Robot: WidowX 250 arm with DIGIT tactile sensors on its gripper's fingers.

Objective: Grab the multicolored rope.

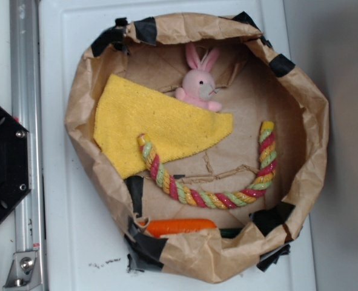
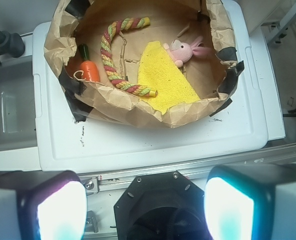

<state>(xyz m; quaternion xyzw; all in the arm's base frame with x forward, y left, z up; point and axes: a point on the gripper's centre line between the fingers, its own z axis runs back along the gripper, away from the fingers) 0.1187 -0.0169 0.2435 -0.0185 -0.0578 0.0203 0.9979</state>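
Note:
The multicolored rope (image 1: 209,199) lies in a U-shaped curve on the floor of a rolled-down brown paper bag (image 1: 312,121). Its strands are red-pink, yellow and pale green, and one end rests on the edge of a yellow cloth (image 1: 148,121). In the wrist view the rope (image 2: 110,55) shows far ahead inside the bag (image 2: 137,107). My gripper (image 2: 145,205) is open, its two fingers (image 2: 60,210) wide apart with nothing between them. It hovers well short of the bag, over the black robot base (image 2: 158,210). The exterior view does not show the gripper.
A pink bunny (image 1: 198,88) sits at the bag's far side beside the cloth. An orange carrot toy (image 1: 179,227) lies against the near wall. The bag stands on a white plastic lid (image 1: 76,242). A metal rail (image 1: 24,91) and the black base (image 1: 3,163) are at the left.

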